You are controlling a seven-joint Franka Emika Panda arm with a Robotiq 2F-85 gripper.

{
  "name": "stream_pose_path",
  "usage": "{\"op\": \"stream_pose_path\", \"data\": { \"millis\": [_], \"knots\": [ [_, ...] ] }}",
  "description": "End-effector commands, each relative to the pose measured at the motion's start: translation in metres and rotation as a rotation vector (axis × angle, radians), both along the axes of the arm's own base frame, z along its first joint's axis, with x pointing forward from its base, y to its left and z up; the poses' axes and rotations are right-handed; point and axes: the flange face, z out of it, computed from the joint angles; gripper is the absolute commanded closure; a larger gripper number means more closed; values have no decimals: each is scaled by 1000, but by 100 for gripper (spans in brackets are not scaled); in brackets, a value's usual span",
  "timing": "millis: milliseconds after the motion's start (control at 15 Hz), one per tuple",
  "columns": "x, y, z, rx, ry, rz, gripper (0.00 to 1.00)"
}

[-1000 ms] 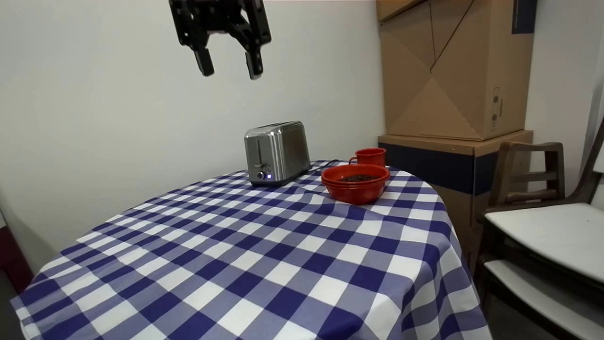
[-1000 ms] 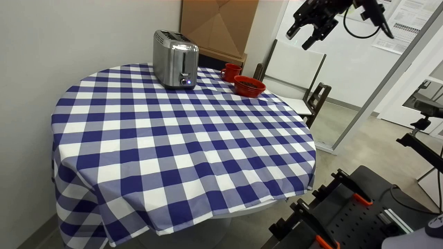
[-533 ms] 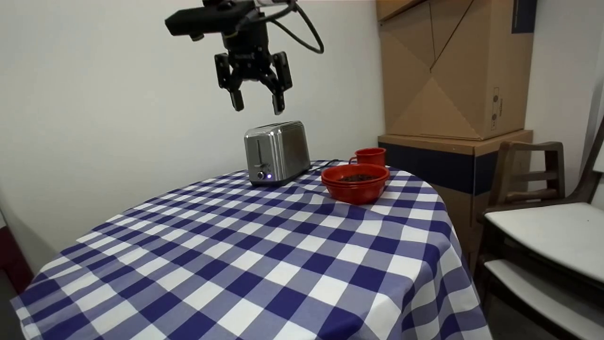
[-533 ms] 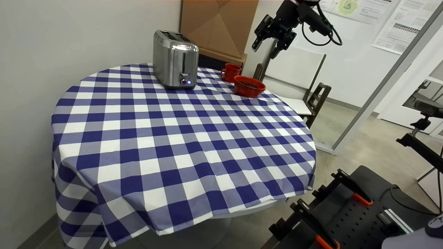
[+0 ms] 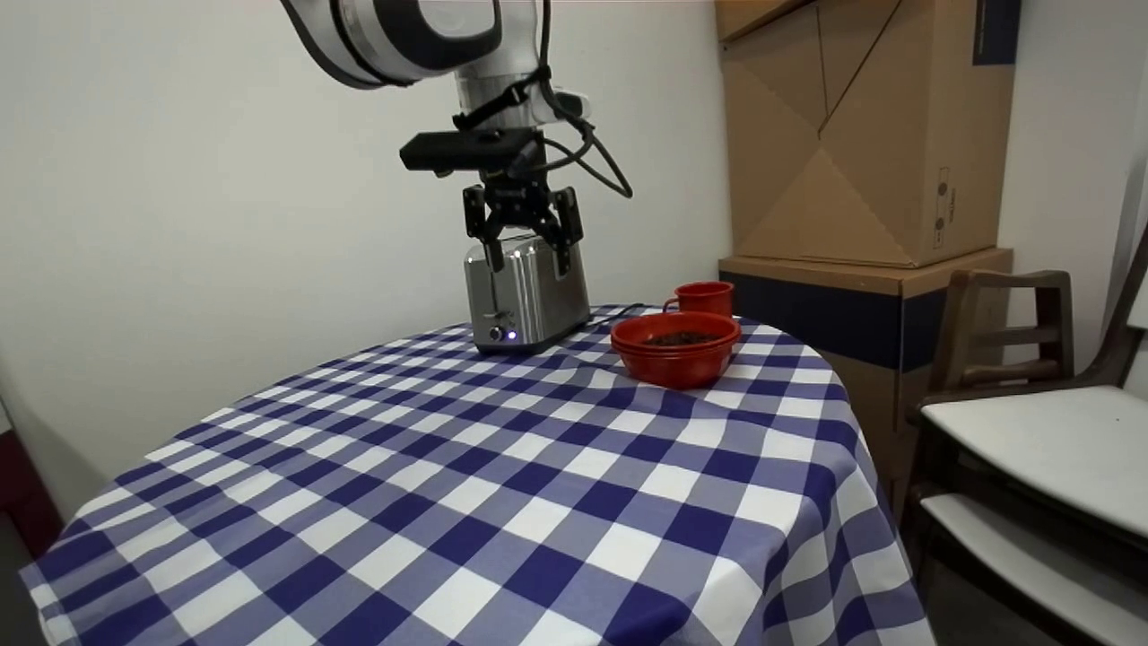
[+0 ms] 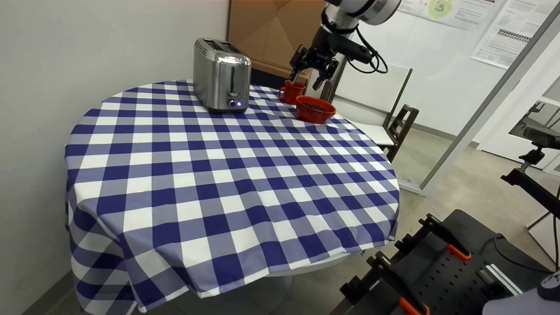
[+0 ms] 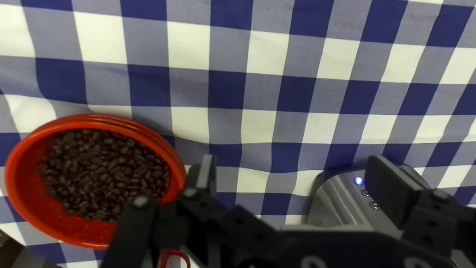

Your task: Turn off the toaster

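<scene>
The toaster is a brushed-silver box standing upright on the checked table; it also shows in an exterior view and in the wrist view. Its dark end panel has a lever, a round knob and a lit blue-white light. My gripper is open and empty, pointing down. In an exterior view the gripper is apart from the toaster, above the mug and bowl. In the wrist view the gripper's right finger hides part of the toaster's end panel.
A red bowl of dark beans stands beside the toaster, near the left finger in the wrist view. A red mug stands behind it. A wall borders the table; cardboard boxes and a chair stand beyond.
My arm has come down and closer to the toaster, moving left in an exterior view and right in another. The gripper has stayed open. The toaster and its light look the same.
</scene>
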Motion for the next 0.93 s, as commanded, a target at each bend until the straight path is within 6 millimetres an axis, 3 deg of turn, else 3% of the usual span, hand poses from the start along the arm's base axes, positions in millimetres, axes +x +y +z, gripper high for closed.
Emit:
{"op": "stream_pose_path", "data": {
  "millis": [0,267,667,867],
  "knots": [
    [40,16,-23,4,-29,-43,0],
    [64,33,-52,16,-68,-58,0],
    [86,49,-99,-33,-61,14,0],
    [97,56,-113,-60,-91,68,0]
  ]
}}
